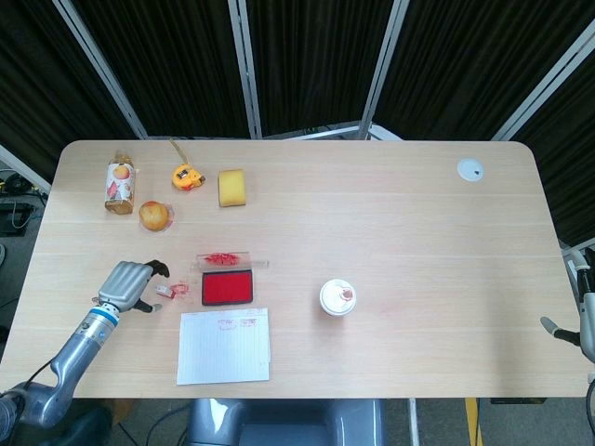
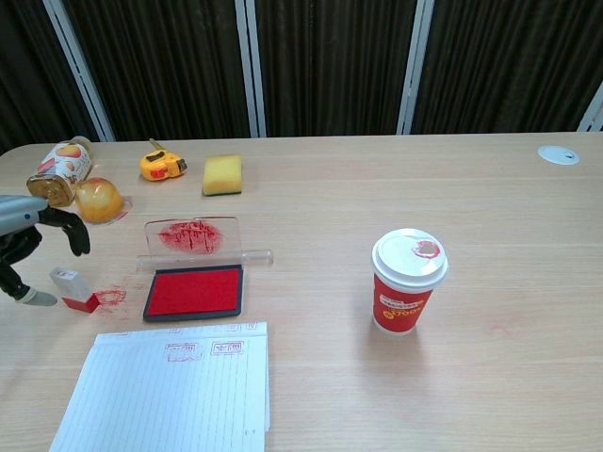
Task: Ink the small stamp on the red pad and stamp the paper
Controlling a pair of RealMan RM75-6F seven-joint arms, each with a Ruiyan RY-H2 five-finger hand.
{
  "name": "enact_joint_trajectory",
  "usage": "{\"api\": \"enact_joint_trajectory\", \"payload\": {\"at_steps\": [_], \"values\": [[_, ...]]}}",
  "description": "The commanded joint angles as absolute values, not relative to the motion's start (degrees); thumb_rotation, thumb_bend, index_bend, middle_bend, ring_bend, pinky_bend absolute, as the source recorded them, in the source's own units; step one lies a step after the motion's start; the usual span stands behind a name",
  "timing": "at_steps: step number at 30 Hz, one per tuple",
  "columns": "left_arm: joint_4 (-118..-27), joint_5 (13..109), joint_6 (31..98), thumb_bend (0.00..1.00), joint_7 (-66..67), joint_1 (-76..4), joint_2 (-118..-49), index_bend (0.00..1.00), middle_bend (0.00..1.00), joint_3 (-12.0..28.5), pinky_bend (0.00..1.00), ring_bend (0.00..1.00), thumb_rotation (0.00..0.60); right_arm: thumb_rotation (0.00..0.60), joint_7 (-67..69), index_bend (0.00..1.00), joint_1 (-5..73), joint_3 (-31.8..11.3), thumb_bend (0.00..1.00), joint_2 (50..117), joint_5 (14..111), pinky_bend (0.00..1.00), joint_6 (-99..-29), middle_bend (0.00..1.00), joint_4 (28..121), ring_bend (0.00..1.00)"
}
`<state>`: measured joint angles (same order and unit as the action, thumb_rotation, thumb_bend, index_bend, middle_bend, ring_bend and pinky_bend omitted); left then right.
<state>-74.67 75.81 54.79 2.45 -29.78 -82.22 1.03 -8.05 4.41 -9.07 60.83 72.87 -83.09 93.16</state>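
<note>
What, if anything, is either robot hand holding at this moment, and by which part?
Nothing is held. The left hand has its fingers spread apart, and the small stamp lies on the table beside it, free of them. The right hand is barely in view.
</note>
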Motion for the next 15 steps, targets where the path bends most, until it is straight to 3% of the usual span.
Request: {"api": "enact_joint_trajectory", "payload": {"at_steps": [1, 3, 7, 10, 12, 15], "values": [[-80.27, 77.61, 62.17, 0.0, 1.51, -27.12, -78.47, 0.3, 0.26, 2.46, 0.67, 0.68, 0.6, 0.6, -7.48, 0.0, 4.23, -8.99, 0.0, 60.39, 73.44, 0.0, -83.44, 0.0, 93.72, 0.0], [-83.43, 78.92, 66.54, 0.0, 1.43, -25.38, -76.18, 0.25, 0.18, 2.78, 0.59, 0.59, 0.6, 0.6, -6.88, 0.0, 4.08, -8.89, 0.0, 60.0, 73.98, 0.0, -83.69, 0.0, 94.21, 0.0], [-89.85, 81.68, 75.34, 0.0, 2.87, -21.29, -71.89, 0.14, 0.02, 2.65, 0.22, 0.28, 0.6, 0.6, -5.45, 0.0, 3.81, -8.6, 0.0, 59.1, 75.55, 0.0, -84.27, 0.0, 95.2, 0.0], [-93.15, 82.43, 78.0, 0.0, 5.09, -19.42, -69.7, 0.03, 0.0, 1.91, 0.02, 0.05, 0.6, 0.6, -4.77, 0.0, 3.72, -8.27, 0.0, 58.69, 76.66, 0.0, -84.47, 0.0, 95.59, 0.0], [-96.68, 82.49, 79.98, 0.0, 8.35, -17.74, -67.76, 0.0, 0.0, 1.21, 0.0, 0.0, 0.6, 0.6, -3.94, 0.0, 3.61, -7.86, 0.0, 58.29, 77.99, 0.0, -84.75, 0.0, 95.89, 0.0], [-100.47, 84.14, 84.03, 0.0, 10.97, -15.26, -66.31, 0.0, 0.0, 0.45, 0.0, 0.0, 0.6, 0.6, -2.65, 0.0, 3.51, -7.38, 0.0, 57.83, 79.87, 0.0, -85.23, 0.0, 96.16, 0.0]]}}
